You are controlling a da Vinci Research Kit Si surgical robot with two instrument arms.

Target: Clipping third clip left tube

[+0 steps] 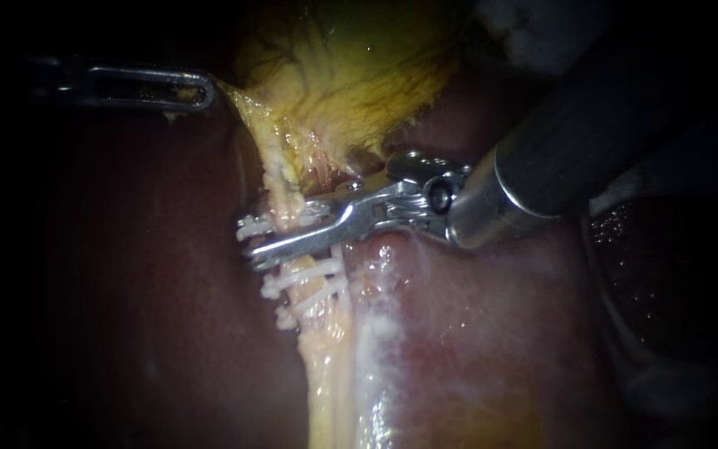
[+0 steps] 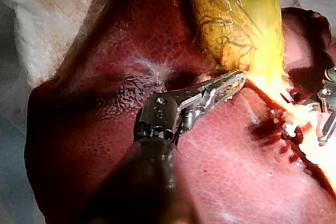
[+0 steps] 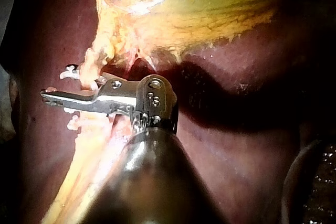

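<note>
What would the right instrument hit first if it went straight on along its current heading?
The right instrument lies across the tube at the clips, so that comes first; beyond its tip, probably the liver, though depth is unclear.

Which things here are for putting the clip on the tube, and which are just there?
For the job: right instrument, tube, white clips on it, left instrument with jaws shut on the gallbladder.
Just there: liver, white cloth beside it.
</note>
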